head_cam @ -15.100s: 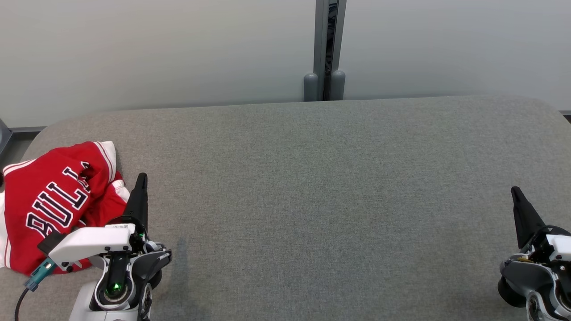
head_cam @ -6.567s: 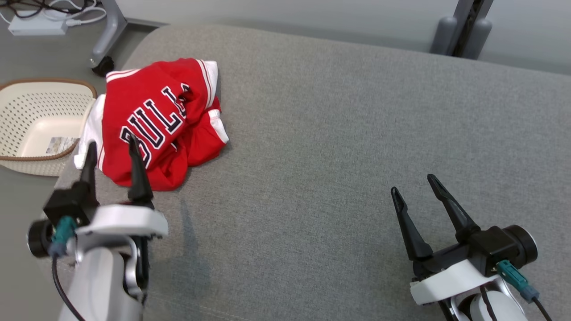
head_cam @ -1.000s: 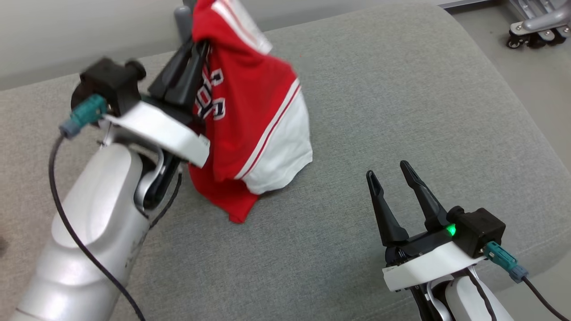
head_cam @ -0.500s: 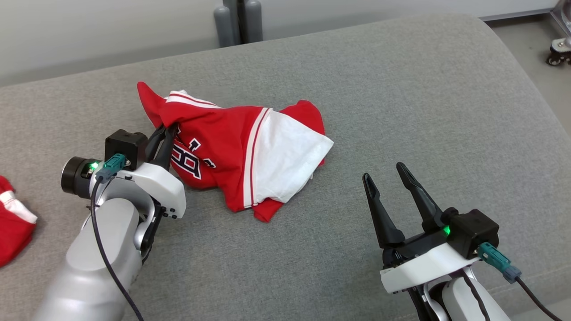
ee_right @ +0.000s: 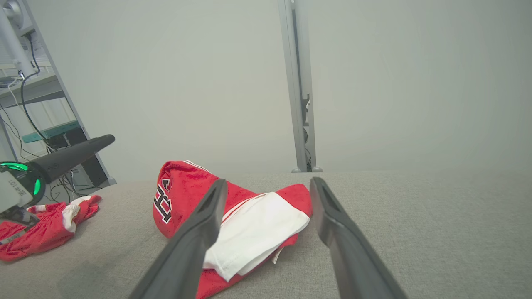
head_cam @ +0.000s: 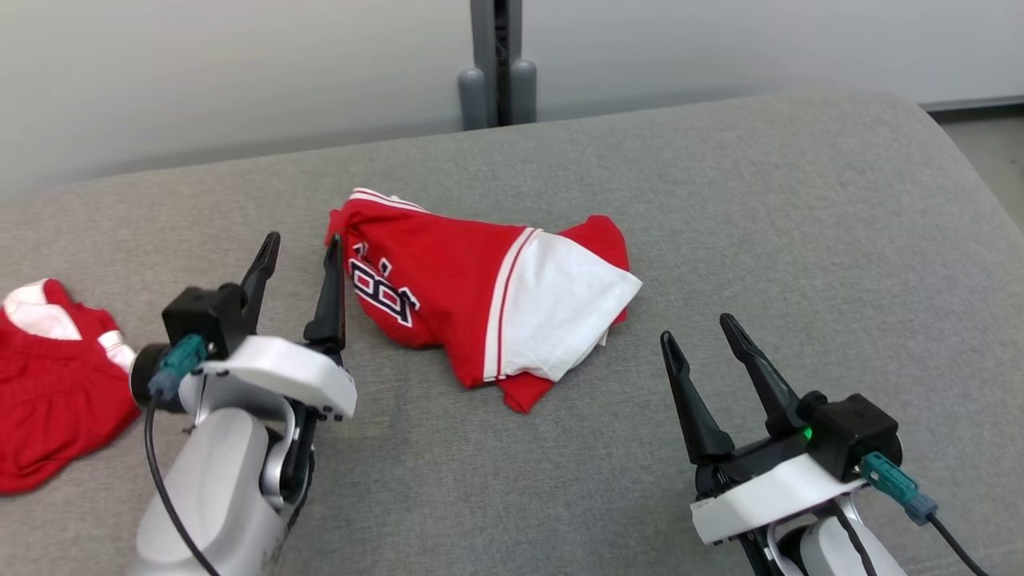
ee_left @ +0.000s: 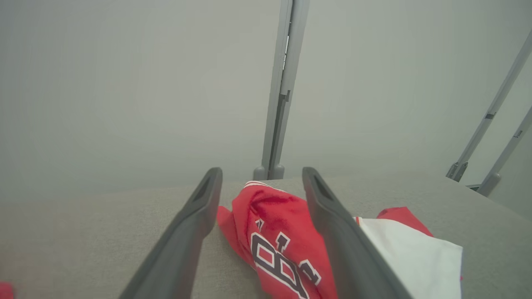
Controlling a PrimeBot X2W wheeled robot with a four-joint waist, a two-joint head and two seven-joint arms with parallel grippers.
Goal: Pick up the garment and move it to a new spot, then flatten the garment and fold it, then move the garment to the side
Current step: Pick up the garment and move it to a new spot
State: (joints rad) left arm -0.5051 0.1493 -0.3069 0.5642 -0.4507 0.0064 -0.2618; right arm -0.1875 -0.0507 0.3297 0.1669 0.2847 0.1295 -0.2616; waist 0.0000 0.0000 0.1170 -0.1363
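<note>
The garment (head_cam: pixel 480 296) is a red and white jersey with dark lettering, lying crumpled in a heap on the grey padded surface (head_cam: pixel 800 240). My left gripper (head_cam: pixel 304 240) stands open just left of the heap, its right finger close to the red edge, with nothing between the fingers. In the left wrist view the garment (ee_left: pixel 274 232) lies just beyond my open left gripper (ee_left: pixel 262 172). My right gripper (head_cam: pixel 696 328) is open and empty, apart from the heap at its upper left. From the right wrist the garment (ee_right: pixel 249 224) lies ahead of the spread fingers (ee_right: pixel 208 216).
A second red and white cloth (head_cam: pixel 48 384) lies at the surface's left side, seen too from the right wrist (ee_right: pixel 45 228). A grey post (head_cam: pixel 496 80) stands behind the surface against a pale wall. The surface's rounded right edge drops off at the upper right.
My left gripper has opened and let go of the garment, which now rests in a heap. The gripper sits just left of it. The head camera has swung as well.
</note>
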